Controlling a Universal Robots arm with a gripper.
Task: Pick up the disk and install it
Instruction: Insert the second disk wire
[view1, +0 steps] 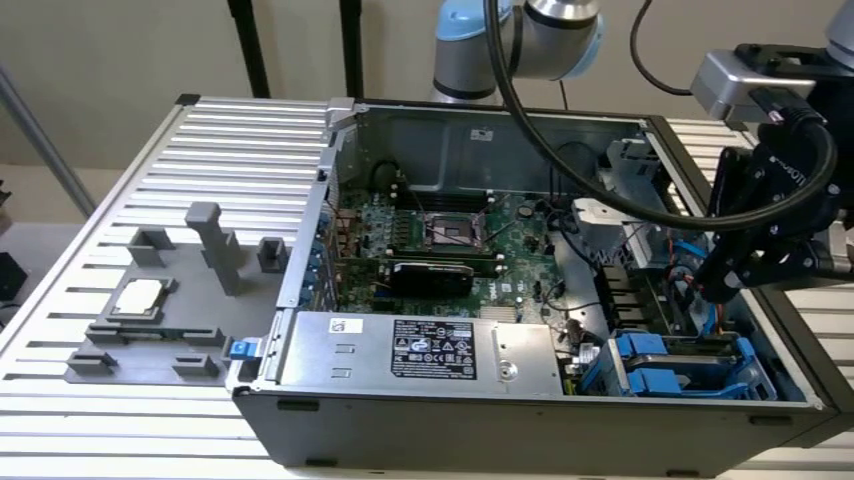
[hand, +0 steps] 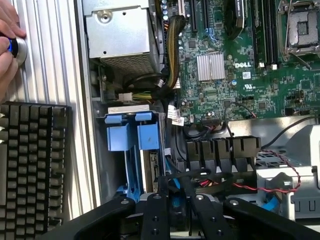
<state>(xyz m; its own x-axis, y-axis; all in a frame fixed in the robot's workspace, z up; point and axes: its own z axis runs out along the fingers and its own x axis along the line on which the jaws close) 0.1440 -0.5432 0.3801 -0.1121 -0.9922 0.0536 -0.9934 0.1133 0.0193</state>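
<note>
The claw (view1: 721, 285) hangs over the open computer case (view1: 481, 130), at about three o'clock of the case in the exterior view, low among the cables beside the drive bay. In the wrist view its black linkage (hand: 175, 215) crosses the foreground, but whether it is spread, pressed together or pinching something I cannot tell. Nothing can be made out in its grip. The disk (view1: 661, 365), marked by its bright blue carrier, stands in the bay at about five o'clock of the case, just below the claw and apart from it. In the wrist view the same disk (hand: 132, 132) sits edge-up in its slot, just beside the motherboard (hand: 235, 65). Judging from this, the risk lies in the loose wiring. Red and black leads (hand: 260, 182) and blue cables run close under the claw, and any sideways drift could snag them or scrape the board. A carrier that is not fully seated could also jam in its rails. The exterior view gives the power supply (view1: 441, 350) with its black label at six o'clock and the CPU chip (view1: 140, 298) out on the worktop (view1: 240, 130) at nine o'clock. The wrist view adds a keyboard (hand: 30, 165) and a person's hand (hand: 7, 47) resting on a round button outside the case.
</note>
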